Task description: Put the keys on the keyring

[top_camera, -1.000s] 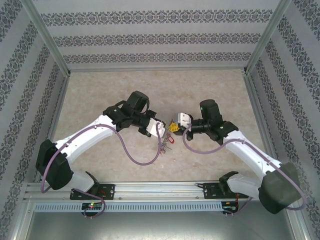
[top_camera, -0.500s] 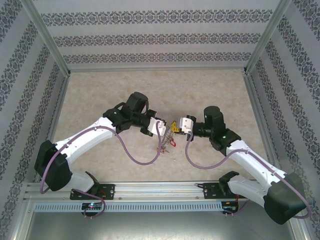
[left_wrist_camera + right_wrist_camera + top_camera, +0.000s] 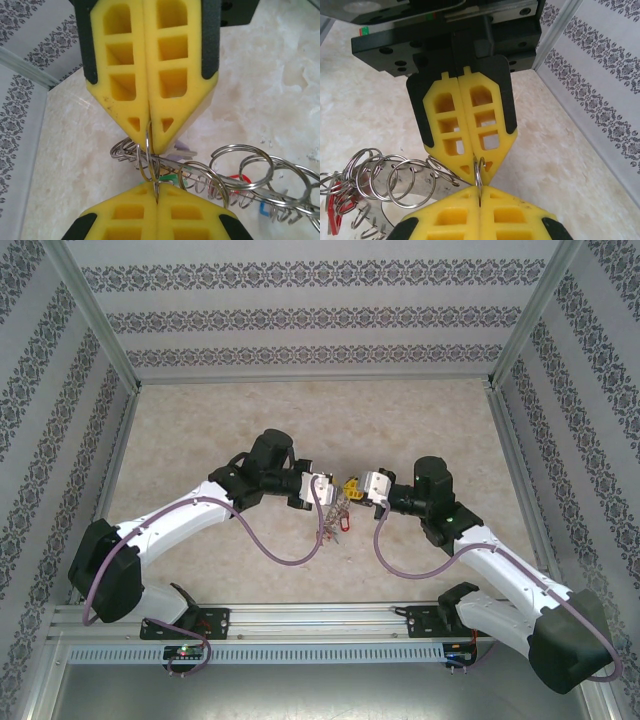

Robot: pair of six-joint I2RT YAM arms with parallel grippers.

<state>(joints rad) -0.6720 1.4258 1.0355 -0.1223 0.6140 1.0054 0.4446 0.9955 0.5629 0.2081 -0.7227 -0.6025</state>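
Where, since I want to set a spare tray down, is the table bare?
Bare: the far half of the table, up to the back wall. Crowded: the middle, where the left end effector and right end effector pinch the keyring; purple cables loop across the near strip.

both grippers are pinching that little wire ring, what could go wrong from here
1. The left gripper and right gripper are both shut, tip to tip, on one small silver wire split ring; pulling unevenly could bend it or slip it free.
2. The grey metal keyring seems to hang off that one pinch, so a slip would likely drop the whole bunch onto the beige marbled table.
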